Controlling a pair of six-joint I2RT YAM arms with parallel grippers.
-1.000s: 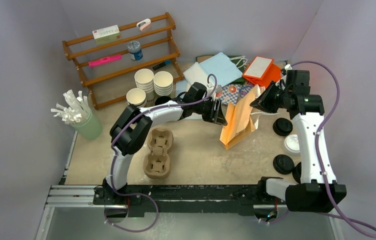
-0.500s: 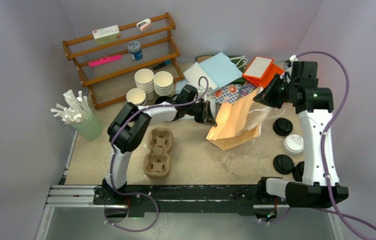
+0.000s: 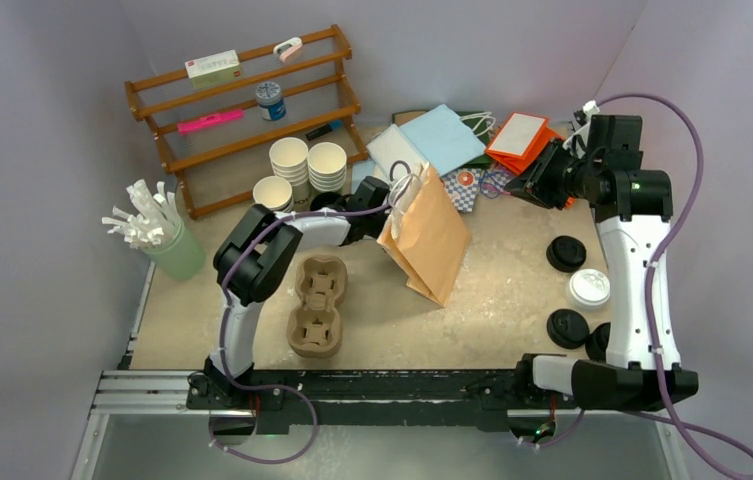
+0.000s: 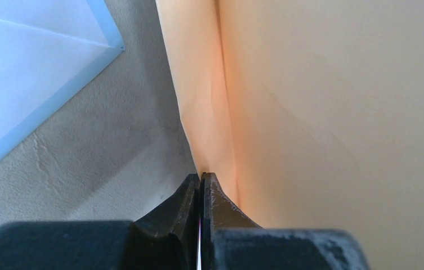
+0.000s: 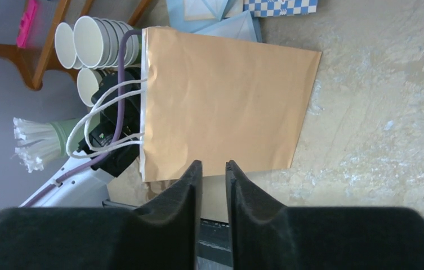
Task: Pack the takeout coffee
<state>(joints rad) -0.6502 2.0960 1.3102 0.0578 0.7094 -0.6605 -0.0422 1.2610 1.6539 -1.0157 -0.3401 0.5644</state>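
Note:
The kraft paper bag (image 3: 424,238) with white handles leans mid-table; it also shows in the right wrist view (image 5: 226,107). My left gripper (image 3: 388,220) is shut on one edge of the bag (image 4: 322,112), its fingertips (image 4: 201,175) pinching a fold. My right gripper (image 3: 532,186) is open and empty (image 5: 214,164), apart from the bag at the back right. Stacks of white paper cups (image 3: 307,165), without lids, stand behind the left arm, also seen in the right wrist view (image 5: 94,42). Loose lids (image 3: 565,253) lie at the right.
A pulp cup tray (image 3: 316,305) lies at front left. A wooden rack (image 3: 242,105) stands at the back left, a green holder of stirrers (image 3: 167,245) at the left. Blue paper bags and an orange one (image 3: 522,140) lie at the back.
My right gripper has let go of the bag and risen. My left gripper has pulled the bag leftward, and it now leans beside the left arm.

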